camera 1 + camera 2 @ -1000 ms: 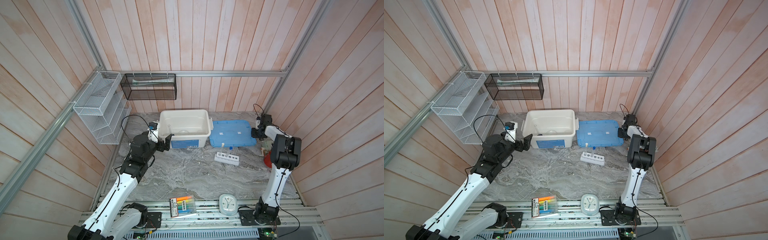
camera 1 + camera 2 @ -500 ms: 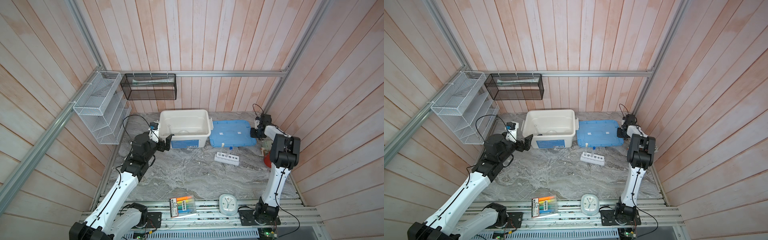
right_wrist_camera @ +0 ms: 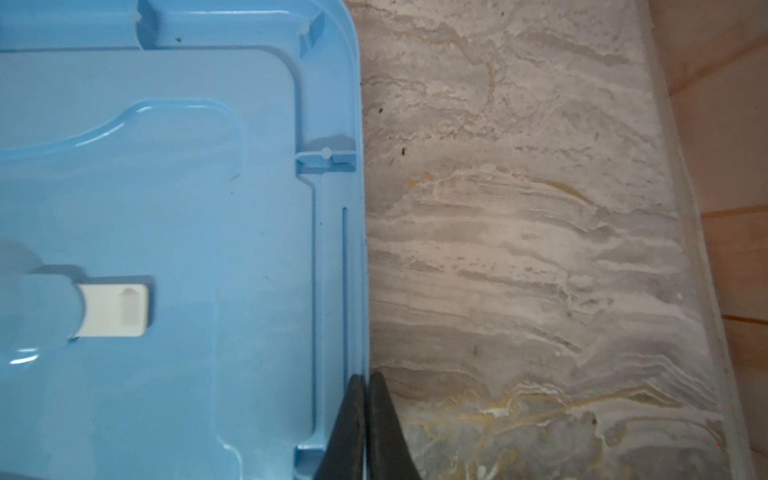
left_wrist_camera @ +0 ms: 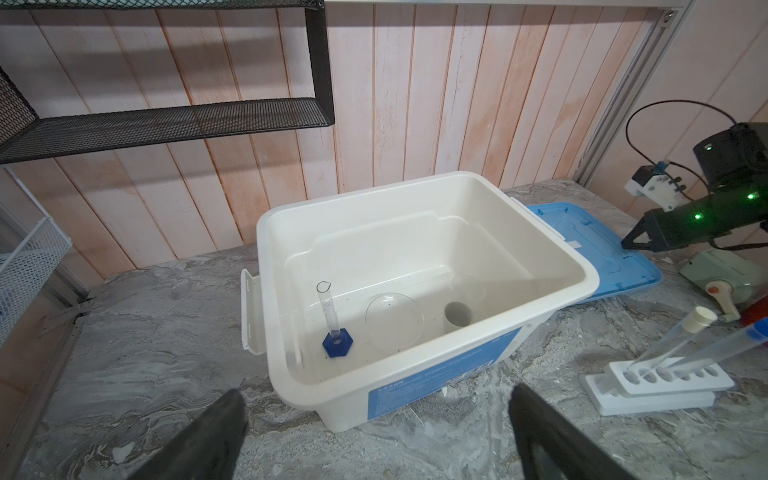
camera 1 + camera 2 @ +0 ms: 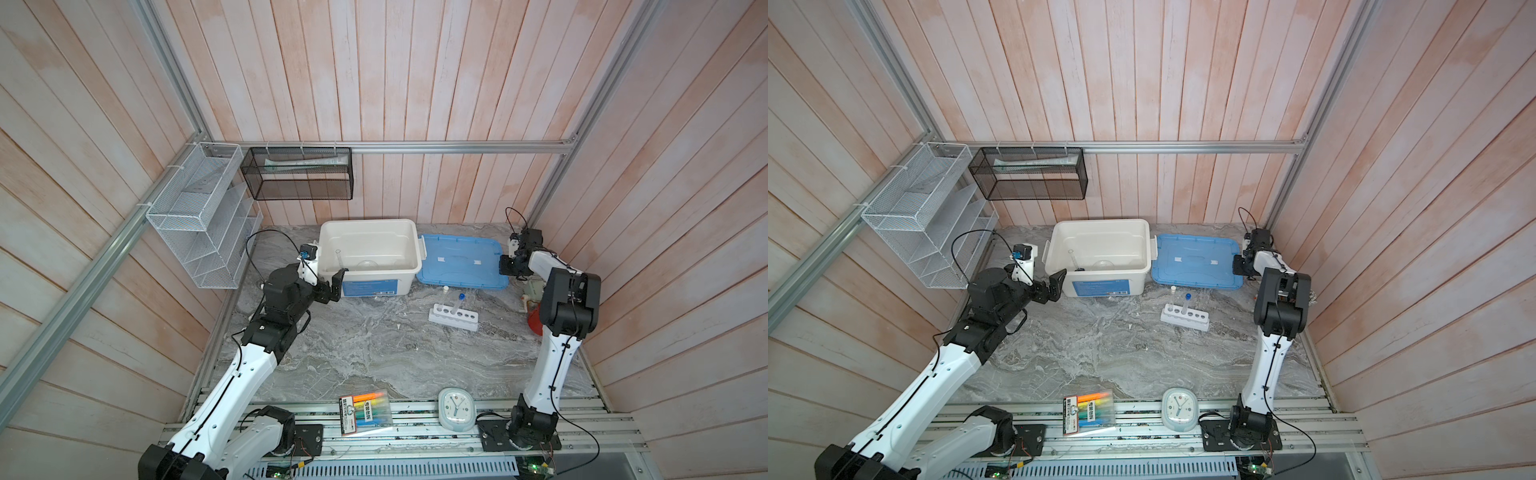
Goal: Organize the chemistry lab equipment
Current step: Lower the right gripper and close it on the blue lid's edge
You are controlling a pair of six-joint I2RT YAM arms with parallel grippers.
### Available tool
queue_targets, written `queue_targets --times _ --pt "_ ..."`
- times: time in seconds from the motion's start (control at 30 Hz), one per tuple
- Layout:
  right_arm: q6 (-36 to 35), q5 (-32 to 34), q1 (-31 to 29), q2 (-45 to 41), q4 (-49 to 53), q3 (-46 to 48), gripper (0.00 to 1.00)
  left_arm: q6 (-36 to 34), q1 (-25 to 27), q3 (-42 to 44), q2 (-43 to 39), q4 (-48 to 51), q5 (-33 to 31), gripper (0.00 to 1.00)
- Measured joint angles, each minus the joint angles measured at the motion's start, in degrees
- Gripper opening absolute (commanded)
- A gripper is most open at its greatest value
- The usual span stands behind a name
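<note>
Currently, my right pincer (image 3: 365,379) is pinched almost closed on the rim of the blue lid (image 3: 166,208), at its short edge. The lid lies flat on the table beside the white bin (image 5: 368,223). My left pincer (image 4: 376,395) is spread wide, holds nothing, and hovers at the bin's front wall.

Risk 1: the bite is thin and on one edge only, so I judge the lid may swivel or slip out on a lift.

Risk 2: the white six-hole rack (image 5: 453,319) stands just in front of the lid, with the white-cap tube (image 5: 445,295) and blue-cap tube (image 5: 459,302) in it. A swinging lid could topple them.

In the bin: blue-based cylinder (image 4: 334,328), clear round dish (image 4: 395,328), small clear beaker (image 4: 457,316). The rack is not yet inside.

The red cup (image 5: 535,324) is partly hidden by my right arm.
</note>
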State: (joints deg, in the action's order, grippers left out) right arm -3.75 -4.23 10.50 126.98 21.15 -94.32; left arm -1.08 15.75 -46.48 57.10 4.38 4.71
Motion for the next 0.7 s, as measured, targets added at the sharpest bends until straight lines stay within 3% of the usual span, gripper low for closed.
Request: queue_targets --times 0.13,0.37,0.7 --pt "1.03 0.09 0.00 -2.91 0.00 3.76 0.29 0.00 0.00 0.00 -0.33 0.35 0.04 1.00" --pt "2.25 0.04 0.00 -10.43 -0.31 11.19 0.29 0.00 0.00 0.00 -0.33 0.42 0.87 1.00" --pt "2.69 -0.15 0.00 -10.93 -1.81 13.66 0.24 0.00 0.00 0.00 -0.33 0.81 1.03 1.00"
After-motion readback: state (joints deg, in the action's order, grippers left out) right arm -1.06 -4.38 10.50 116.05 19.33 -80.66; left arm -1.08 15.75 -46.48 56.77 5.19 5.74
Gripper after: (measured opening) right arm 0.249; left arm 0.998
